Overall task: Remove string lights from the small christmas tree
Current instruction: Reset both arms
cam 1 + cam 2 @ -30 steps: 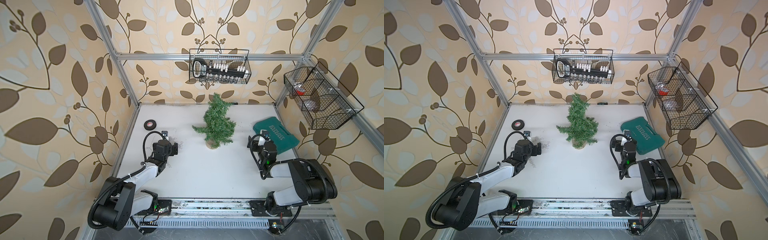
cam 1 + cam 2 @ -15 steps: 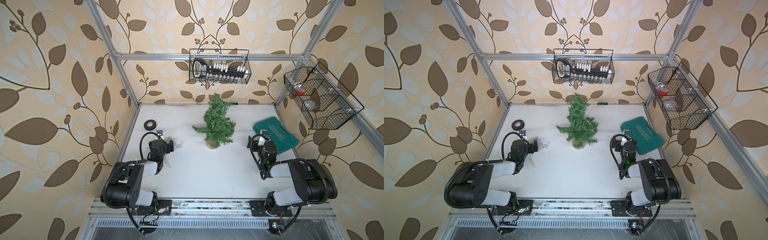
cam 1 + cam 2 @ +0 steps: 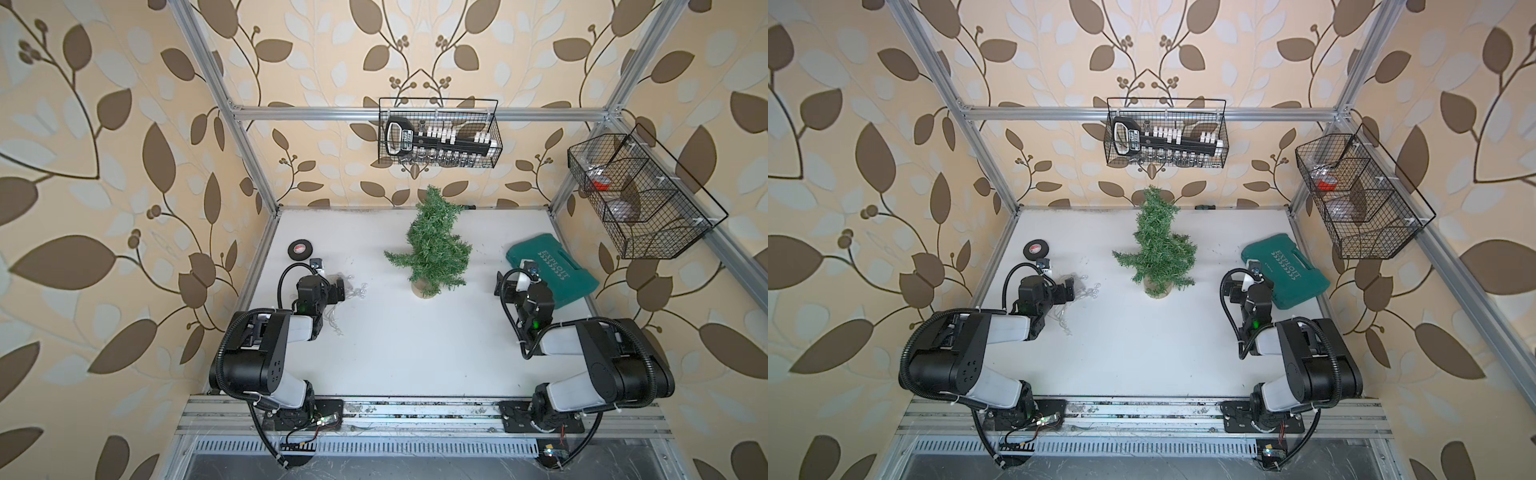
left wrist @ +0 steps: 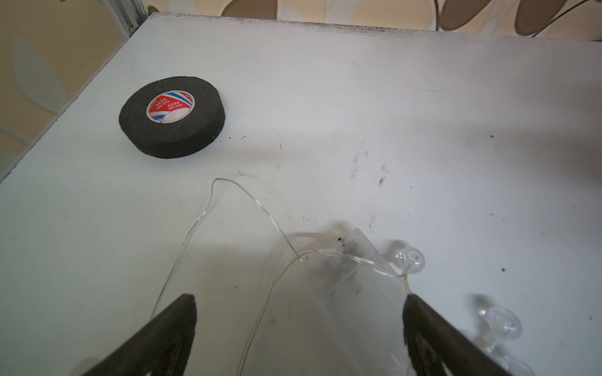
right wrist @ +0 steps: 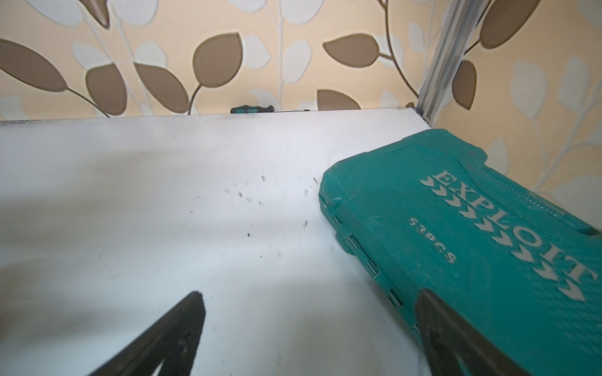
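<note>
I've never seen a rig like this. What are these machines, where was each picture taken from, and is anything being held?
These are two robot arms fixed at the near edge of a white table. Two pictures look down from overhead; two come from cameras on the arms' wrists. On the table sit a small christmas tree, a black tape roll and a green tool case. The string lights lie on the table by the left arm; none shows on the tree. The left fingers are spread wide over the lights, the right fingers beside the case. Neither pair holds anything.
</note>
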`<state>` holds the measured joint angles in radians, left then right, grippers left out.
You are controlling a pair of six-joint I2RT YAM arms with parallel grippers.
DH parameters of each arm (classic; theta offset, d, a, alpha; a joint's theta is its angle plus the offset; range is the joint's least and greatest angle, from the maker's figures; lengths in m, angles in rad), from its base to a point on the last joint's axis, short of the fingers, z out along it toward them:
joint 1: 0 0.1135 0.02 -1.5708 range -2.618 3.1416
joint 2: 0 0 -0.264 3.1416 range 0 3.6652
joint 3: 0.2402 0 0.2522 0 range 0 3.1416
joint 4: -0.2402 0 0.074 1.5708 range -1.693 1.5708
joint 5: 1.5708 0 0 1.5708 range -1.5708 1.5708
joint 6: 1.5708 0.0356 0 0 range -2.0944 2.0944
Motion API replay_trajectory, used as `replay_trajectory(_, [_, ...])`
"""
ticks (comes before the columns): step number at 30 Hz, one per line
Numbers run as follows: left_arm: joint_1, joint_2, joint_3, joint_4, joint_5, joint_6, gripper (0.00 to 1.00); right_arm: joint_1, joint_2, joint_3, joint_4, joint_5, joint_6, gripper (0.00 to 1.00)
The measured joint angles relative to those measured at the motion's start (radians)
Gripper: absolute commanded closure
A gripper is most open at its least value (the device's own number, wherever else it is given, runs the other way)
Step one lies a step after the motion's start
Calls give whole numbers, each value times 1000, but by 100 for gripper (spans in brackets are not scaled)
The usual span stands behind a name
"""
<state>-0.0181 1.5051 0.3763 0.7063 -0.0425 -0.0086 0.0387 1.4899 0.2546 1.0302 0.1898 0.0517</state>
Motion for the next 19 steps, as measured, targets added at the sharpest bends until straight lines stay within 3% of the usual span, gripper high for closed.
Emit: replay_trajectory(19, [0,13,15,-10,15,-1,1,0,0,0,0,0,0,0])
